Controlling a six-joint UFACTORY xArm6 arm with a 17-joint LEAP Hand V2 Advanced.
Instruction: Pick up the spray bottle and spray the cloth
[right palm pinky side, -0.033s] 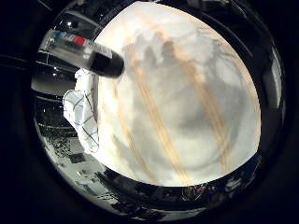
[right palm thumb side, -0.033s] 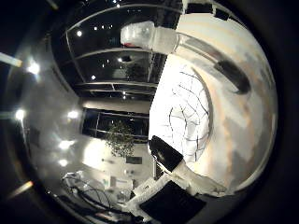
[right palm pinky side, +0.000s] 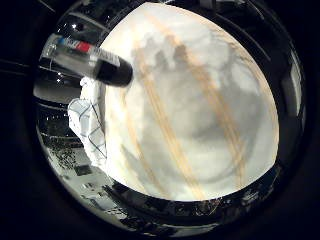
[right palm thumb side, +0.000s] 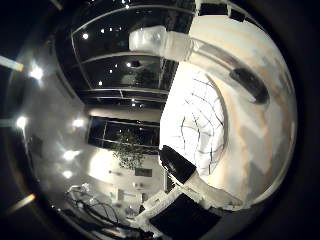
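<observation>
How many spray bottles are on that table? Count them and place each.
1. The spray bottle stands upright at the edge of the pale table, right beside the white checked cloth. Anything beyond the table's visible part would be hidden.

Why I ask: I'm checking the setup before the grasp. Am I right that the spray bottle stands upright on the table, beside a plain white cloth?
Not quite. The cloth is not plain: the thumb side palm view shows dark grid lines across its white fabric. The rest holds: the spray bottle stands upright on the table, beside the cloth.
</observation>
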